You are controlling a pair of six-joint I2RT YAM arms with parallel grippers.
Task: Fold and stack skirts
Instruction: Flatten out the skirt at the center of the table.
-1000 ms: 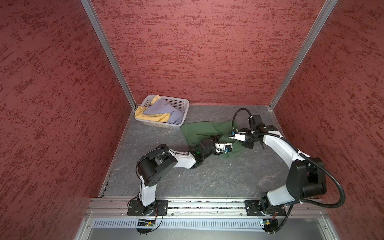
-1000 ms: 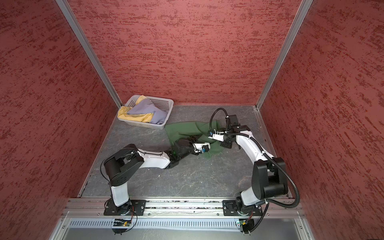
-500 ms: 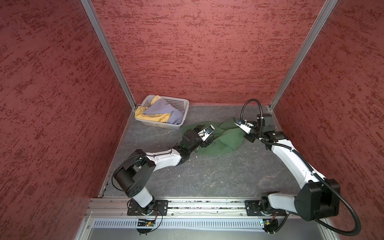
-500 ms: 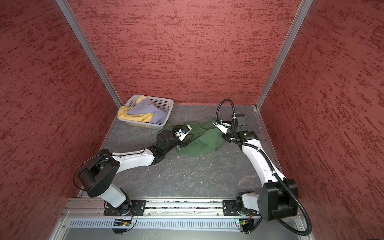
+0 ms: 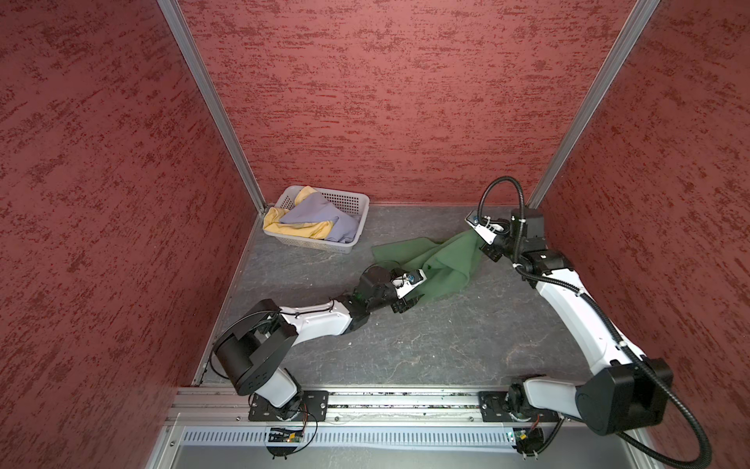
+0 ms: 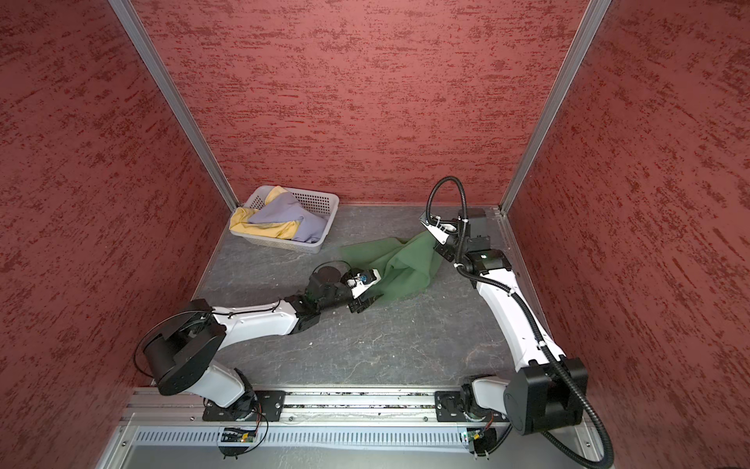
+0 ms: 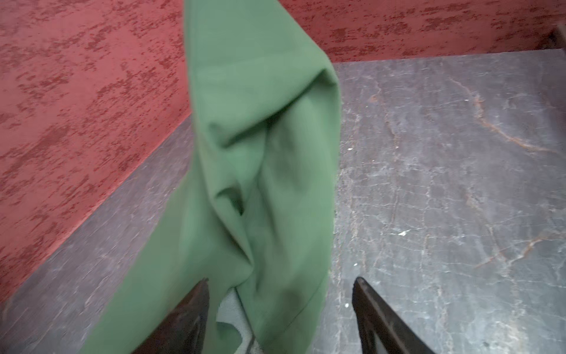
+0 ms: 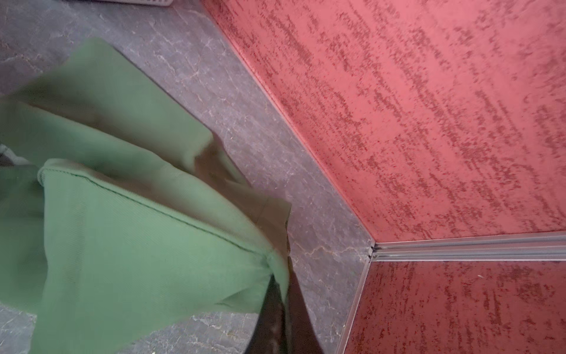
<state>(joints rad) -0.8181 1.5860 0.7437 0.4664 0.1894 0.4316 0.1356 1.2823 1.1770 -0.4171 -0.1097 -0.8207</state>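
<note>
The dark green skirt (image 5: 440,260) (image 6: 406,264) lies crumpled on the grey floor at the back right, with one corner pulled up. My right gripper (image 5: 482,242) (image 6: 437,242) (image 8: 280,275) is shut on that raised hemmed corner. My left gripper (image 5: 410,302) (image 6: 365,302) (image 7: 281,280) stands open at the skirt's near left edge, and loose green cloth (image 7: 263,171) hangs between its fingers. The lavender-grey skirt (image 5: 320,215) (image 6: 284,211) and the mustard yellow skirt (image 5: 292,232) (image 6: 264,229) lie bunched in the basket.
The white perforated basket (image 5: 352,202) (image 6: 322,201) stands in the back left corner. Red textured walls close in three sides, and the right gripper is near the back right corner post (image 8: 459,245). A metal rail (image 5: 406,400) runs along the front.
My right gripper has carried the green skirt's corner from the middle up toward the back right corner. My left arm swung left and back, then came to the skirt's near edge.
</note>
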